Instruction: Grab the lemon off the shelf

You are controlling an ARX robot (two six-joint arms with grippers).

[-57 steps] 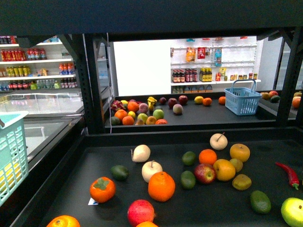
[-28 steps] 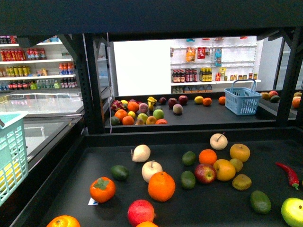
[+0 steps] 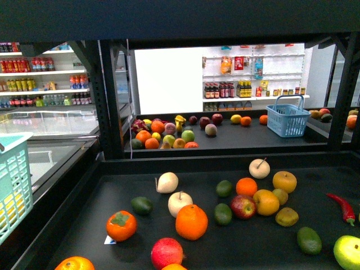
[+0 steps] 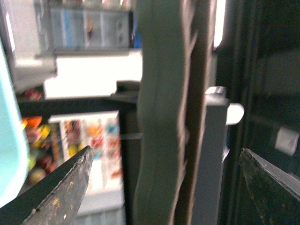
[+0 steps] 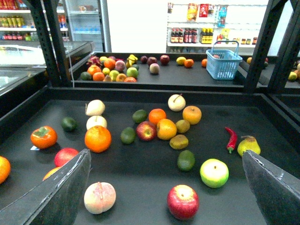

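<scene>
A likely lemon is seen on the shelf tabletop, touching a red apple at its 3 o'clock. The right hand is held spread above the fruit, presumably for approach. The left hand is likewise spread and aimed elsewhere.

Fruit lies scattered across the shelf, a chilli at its right edge, a basket beside its left edge.

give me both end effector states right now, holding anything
Left end effector: open, holding nothing.
Right end effector: open, holding nothing, above the shelf.
</scene>
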